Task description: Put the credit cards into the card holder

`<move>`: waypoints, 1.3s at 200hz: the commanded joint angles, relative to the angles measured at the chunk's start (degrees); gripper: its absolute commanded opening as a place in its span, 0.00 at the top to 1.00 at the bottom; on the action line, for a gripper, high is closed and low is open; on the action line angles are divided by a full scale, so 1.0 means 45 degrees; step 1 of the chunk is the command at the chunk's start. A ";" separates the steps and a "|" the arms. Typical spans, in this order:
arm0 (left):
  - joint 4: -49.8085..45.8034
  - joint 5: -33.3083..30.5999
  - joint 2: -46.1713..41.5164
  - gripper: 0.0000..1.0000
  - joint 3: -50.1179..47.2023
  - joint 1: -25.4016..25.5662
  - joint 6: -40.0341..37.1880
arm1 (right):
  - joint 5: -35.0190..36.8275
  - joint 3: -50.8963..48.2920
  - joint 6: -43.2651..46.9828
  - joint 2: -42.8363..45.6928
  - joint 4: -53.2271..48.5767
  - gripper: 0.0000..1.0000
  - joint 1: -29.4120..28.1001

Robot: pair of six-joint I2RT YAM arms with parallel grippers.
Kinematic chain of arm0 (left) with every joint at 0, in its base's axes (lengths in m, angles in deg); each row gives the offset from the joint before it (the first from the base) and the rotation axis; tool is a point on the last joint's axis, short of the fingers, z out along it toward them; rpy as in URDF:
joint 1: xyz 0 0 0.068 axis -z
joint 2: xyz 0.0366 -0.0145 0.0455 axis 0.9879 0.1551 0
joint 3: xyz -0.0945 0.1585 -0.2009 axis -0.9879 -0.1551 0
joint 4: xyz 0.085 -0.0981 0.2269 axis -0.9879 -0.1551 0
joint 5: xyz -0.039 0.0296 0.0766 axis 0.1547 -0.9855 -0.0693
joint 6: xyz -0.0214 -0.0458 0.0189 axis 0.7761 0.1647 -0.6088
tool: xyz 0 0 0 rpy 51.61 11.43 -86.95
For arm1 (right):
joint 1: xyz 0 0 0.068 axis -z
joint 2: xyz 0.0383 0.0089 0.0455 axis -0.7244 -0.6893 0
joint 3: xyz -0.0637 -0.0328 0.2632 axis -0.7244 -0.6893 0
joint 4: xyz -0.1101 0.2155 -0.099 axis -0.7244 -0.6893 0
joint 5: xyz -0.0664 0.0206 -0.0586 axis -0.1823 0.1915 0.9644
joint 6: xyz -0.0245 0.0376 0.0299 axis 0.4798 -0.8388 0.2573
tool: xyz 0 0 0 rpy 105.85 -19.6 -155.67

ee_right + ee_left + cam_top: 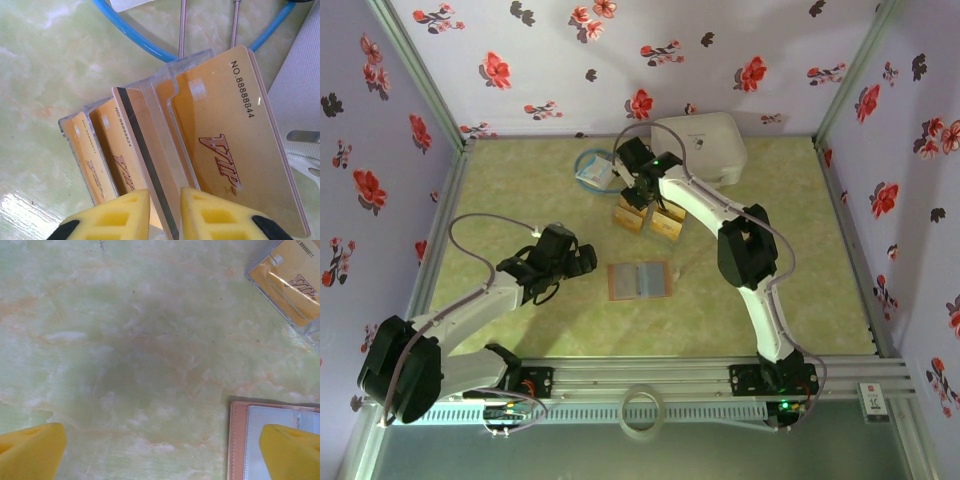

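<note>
End effector (165, 202) of right arm pinches one upright credit card (131, 124).

Bright even light, soft grey shadow on the table (125, 375), white glare in right wrist view

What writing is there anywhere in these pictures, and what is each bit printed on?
"NO.88888844": on the nearest golden card, right wrist view.
"VIP": same card, lower down.
"VIP" and "NO.8888...": on the cards behind it; the last digits are unclear.
"...8888811" and part of "VIP": on the golden card at the corner of the left wrist view, cut off by the picture edge.
Small mark on the white case: too small to read.
</note>
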 commanded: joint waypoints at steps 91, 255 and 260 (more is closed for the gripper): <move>0.0291 0.0195 -0.0056 0.00 -0.0232 -0.0123 0.0171 | 0.0409 0.0868 0.0522 -0.0446 -0.0488 0.93 0.0014; 0.0173 0.0501 0.0184 0.00 0.0145 -0.0117 0.0143 | 0.1704 0.1235 0.0963 0.0661 -0.0230 1.00 -0.0253; 0.0136 0.0501 0.0201 0.00 0.0173 -0.0123 0.0141 | 0.1712 0.1258 0.0938 0.0736 -0.0229 1.00 -0.0272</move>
